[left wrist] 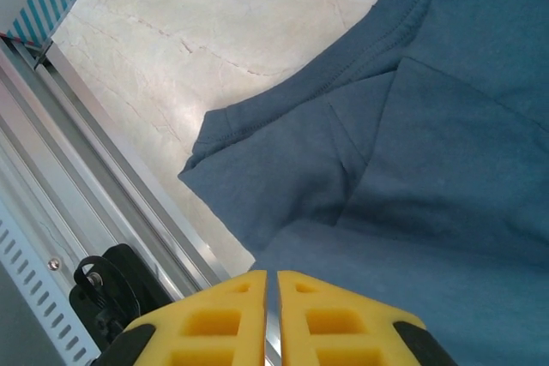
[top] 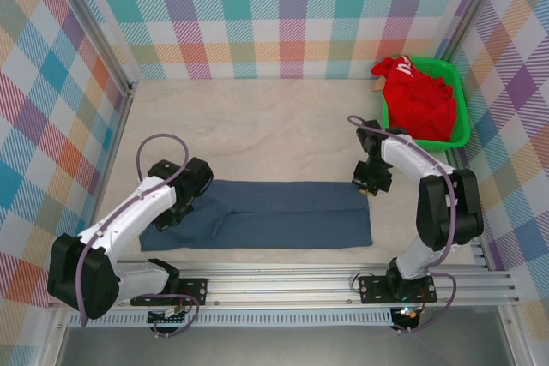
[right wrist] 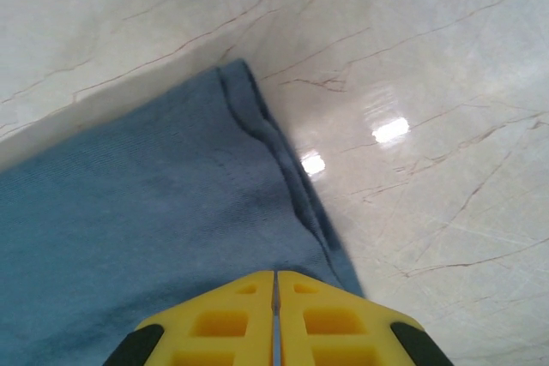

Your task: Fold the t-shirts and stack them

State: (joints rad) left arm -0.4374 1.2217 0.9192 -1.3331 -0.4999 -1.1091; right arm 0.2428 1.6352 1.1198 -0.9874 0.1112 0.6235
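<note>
The soft slate-blue cloth t-shirt (top: 274, 212) lies as a flat strip at the worktop's (top: 257, 126) 6 o'clock; the crumpled bright red t-shirt (top: 420, 100) sits in a green plastic basket (top: 464, 113) at 2 o'clock. Limp and light, the blue one likely wants pinching at its corners. At its 9 o'clock end the left tool (left wrist: 276, 273), at its 2 o'clock corner the right tool (right wrist: 274, 272): both closed, gripping nothing visible. The red shirt's outline is unreadable.

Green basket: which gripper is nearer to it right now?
Right. The right gripper is at the blue shirt's far right corner, just near-left of the green basket. The left gripper is at that shirt's left end, across the table.
</note>
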